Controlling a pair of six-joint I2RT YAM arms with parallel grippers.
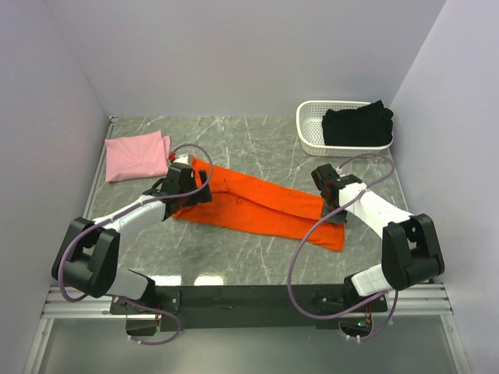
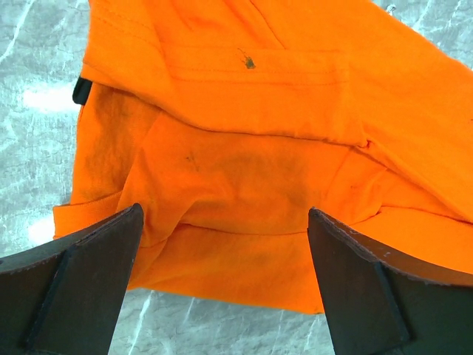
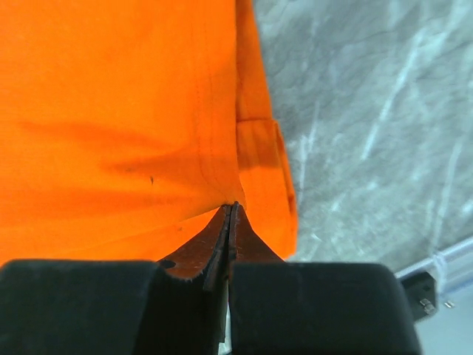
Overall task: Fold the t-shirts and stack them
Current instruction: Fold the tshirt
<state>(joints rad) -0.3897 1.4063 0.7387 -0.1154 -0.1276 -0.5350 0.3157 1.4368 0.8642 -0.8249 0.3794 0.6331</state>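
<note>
From above, the orange t-shirt lies as a long folded band slanting across the grey table, spanning both arms. In the left wrist view, the left gripper is spread wide above its rumpled end. In the right wrist view, the right gripper is pressed together, pinching the shirt's edge near a corner.

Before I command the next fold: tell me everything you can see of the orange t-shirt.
The orange t-shirt is soft, creased cloth with stitched hems and a few dark specks, folded into a long band lying diagonally on the marbled table. The right gripper is shut on its near-right edge; the left gripper is open astride its far-left end.
</note>
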